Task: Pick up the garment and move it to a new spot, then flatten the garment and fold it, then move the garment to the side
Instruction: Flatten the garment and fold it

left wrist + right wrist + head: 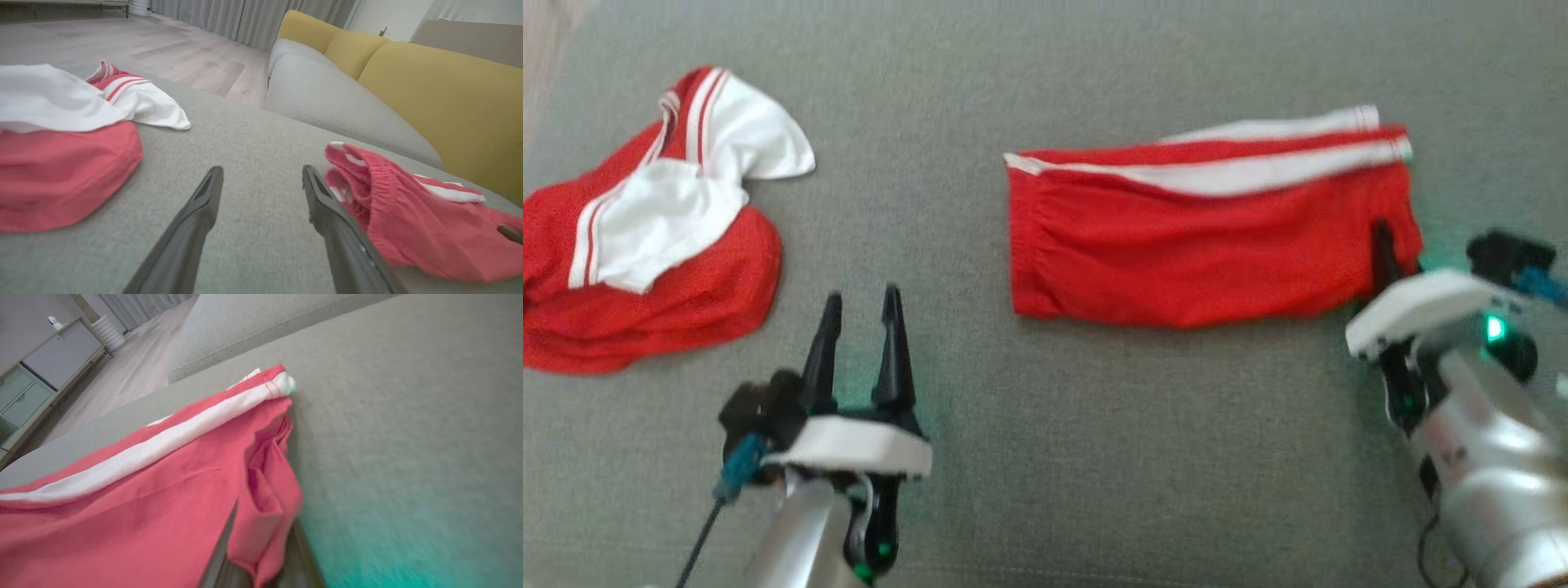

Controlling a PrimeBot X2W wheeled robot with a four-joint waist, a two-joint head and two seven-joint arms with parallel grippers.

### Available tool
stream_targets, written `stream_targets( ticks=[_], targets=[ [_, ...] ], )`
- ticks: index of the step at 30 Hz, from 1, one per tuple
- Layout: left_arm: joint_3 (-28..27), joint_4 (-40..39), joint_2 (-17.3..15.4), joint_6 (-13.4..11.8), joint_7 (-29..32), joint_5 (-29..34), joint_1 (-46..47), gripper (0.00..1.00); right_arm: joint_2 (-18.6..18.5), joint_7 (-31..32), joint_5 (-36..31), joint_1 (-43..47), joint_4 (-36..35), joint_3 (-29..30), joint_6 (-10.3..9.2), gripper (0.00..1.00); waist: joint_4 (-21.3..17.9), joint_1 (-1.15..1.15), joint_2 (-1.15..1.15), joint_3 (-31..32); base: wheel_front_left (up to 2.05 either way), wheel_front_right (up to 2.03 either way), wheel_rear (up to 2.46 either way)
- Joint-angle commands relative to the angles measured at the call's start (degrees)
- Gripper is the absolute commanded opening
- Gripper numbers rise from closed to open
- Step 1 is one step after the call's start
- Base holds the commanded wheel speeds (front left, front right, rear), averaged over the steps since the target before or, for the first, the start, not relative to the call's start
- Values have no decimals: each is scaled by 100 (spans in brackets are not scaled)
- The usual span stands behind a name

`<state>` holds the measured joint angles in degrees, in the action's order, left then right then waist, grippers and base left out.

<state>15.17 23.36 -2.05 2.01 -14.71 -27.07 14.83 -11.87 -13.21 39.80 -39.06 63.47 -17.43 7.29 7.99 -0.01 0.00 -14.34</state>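
Folded red shorts (1201, 245), white side stripes, flat on the grey cushion (1094, 449), right hem bunched.

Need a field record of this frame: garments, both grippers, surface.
surface: grey cushion
target garment: red shorts with white side stripe, folded flat, right of centre
other cloth: red and white garment, crumpled, far left
left gripper: open, over bare cushion between the two garments, touching neither
right gripper: shut on the right end of the red shorts, cloth bunched at its fingers
background: sofa with yellow back, wood floor
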Motion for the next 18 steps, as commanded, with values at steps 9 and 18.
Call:
stream_targets(
  ticks=[9, 18],
  targets=[
    [-168, -108, -83, 63, -29, 107, -399, 100, -201, -171, 178, 247, -824, -28, 20, 0, -51, 1, 0, 316, 0, 0, 0],
    [-5, -52, -83, 93, -29, 85, -330, 100, 565, -139, 12, -190, -1880, -983, 20, 0, 230, 1, 0, 278, 0, 0, 0]
  ],
)
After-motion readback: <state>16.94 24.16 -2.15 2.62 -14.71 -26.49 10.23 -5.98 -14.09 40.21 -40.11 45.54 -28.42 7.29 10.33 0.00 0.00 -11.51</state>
